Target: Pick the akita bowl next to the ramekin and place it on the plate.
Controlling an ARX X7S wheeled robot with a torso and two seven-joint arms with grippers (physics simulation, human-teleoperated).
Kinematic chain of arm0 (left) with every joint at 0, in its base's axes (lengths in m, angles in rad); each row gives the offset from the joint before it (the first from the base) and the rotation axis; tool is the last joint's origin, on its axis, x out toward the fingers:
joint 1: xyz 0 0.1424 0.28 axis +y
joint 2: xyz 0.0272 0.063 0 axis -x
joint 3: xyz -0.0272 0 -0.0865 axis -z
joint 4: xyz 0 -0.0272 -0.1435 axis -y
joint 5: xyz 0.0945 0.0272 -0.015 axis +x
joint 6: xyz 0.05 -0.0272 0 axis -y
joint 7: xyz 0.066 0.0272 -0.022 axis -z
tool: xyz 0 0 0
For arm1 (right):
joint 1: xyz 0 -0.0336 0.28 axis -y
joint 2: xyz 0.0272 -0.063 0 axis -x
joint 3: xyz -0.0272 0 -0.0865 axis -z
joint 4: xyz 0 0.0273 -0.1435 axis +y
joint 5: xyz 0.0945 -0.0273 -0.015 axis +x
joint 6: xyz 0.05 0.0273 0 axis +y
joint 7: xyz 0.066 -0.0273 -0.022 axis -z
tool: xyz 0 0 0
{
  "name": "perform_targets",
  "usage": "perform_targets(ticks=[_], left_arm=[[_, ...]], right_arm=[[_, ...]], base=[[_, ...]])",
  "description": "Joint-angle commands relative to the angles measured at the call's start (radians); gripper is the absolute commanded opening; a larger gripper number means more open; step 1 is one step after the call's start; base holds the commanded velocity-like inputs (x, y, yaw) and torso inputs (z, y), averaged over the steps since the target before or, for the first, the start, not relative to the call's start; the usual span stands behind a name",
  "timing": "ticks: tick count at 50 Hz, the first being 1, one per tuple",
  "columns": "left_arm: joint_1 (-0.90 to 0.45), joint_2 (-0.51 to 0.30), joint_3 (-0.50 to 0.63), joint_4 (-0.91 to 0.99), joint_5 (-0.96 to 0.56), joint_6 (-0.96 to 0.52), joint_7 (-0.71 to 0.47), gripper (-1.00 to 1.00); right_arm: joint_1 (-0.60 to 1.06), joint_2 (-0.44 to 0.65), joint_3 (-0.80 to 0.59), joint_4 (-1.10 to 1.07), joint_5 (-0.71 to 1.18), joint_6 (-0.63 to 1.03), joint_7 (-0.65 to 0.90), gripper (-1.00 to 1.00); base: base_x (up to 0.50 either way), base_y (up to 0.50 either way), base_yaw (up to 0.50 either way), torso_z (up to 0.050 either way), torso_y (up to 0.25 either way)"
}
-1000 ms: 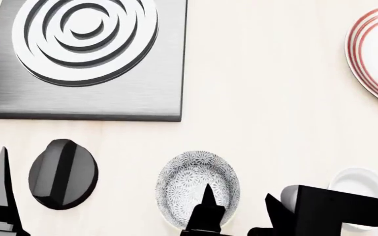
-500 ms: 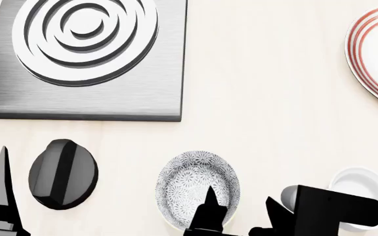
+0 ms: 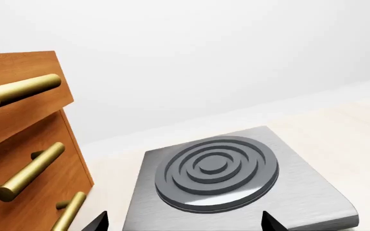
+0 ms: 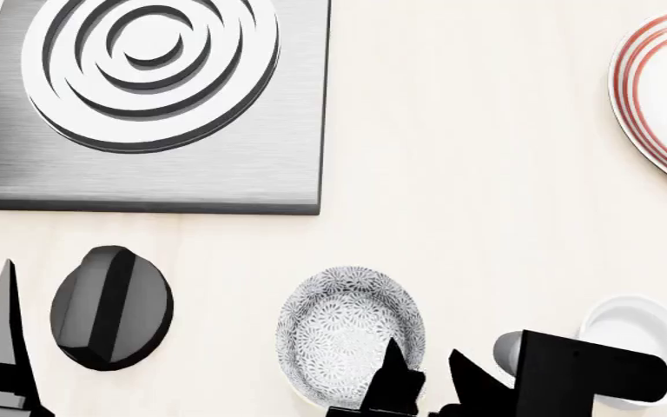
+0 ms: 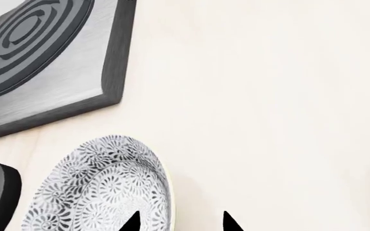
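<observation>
The akita bowl sits upright on the pale surface at the lower centre of the head view, its grey floral inside facing up. The right gripper hangs at its lower right edge with its two dark fingers apart: one fingertip lies over the bowl's inner wall, the other just outside the rim, so the rim runs between them. In the right wrist view the same straddle shows, the bowl at lower left and a fingertip over its patterned inside; whether either finger touches the bowl is hard to judge, and nothing is clamped.

The ramekin, plain glossy white, stands near the bowl at the lower right of the head view, partly hidden behind the right arm's black body. The plate, red-ringed, lies well apart at the upper right, cut off by the frame edge.

A brushed metal burner plate with concentric rings fills the upper left, and a black knob rests at the lower left. The left gripper shows two separated tips at the bottom of its wrist view, holding nothing, facing the burner beside wooden drawers with brass handles.
</observation>
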Motion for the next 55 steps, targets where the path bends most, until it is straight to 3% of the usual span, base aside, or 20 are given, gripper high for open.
perform_targets(ticks=[1,23,55], left_arm=[[0.002,0.017,-0.024,0.006,-0.011,-0.021,0.032,1.00],[0.008,0.013,-0.027,0.006,-0.015,-0.020,0.030,1.00],[0.004,0.023,-0.029,0.007,0.000,-0.014,0.046,1.00]], right_arm=[[-0.001,-0.020,0.020,0.005,-0.024,-0.001,-0.024,-1.00],[0.016,-0.021,0.016,-0.027,-0.061,0.010,-0.001,-1.00],[0.110,0.007,0.063,-0.133,0.035,0.027,0.091,-1.00]], base=[[0.00,0.00,0.00,0.000,0.000],[0.00,0.00,0.00,0.000,0.000],[0.00,0.00,0.00,0.000,0.000]])
